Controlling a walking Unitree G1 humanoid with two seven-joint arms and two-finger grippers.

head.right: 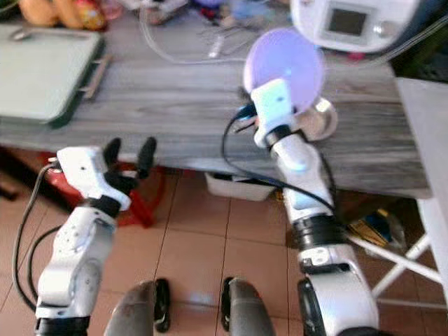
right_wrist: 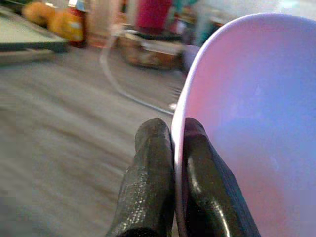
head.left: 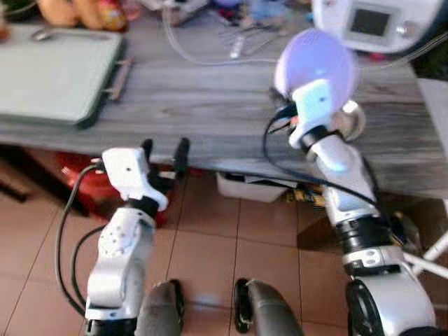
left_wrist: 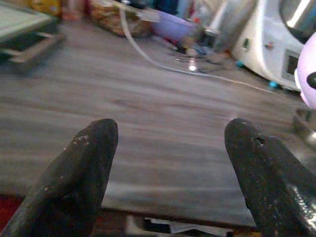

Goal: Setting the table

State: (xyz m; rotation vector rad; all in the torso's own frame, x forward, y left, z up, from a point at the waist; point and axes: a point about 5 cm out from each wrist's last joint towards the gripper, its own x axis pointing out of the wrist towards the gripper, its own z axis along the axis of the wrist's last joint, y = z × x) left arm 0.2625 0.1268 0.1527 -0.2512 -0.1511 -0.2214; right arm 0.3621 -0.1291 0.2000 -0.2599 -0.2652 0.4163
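A round lavender bowl [head.left: 315,59] is held tilted on edge over the right part of the grey wooden table [head.left: 210,105]. My right gripper [right_wrist: 177,131] is shut on the bowl's [right_wrist: 256,123] rim, one finger on each side. The bowl is clear of the table. My left gripper [head.left: 164,150] is open and holds nothing, at the table's front edge left of centre, with its fingers [left_wrist: 84,163] pointing across the tabletop.
A green tray [head.left: 56,73] lies on the table's left end. A white appliance [head.left: 378,24], a clear tube [head.left: 203,56] and clutter line the back. A small metal bowl [head.left: 353,119] sits by the lavender bowl. A red stool [head.left: 77,175] and a white box [head.left: 252,185] stand under the table.
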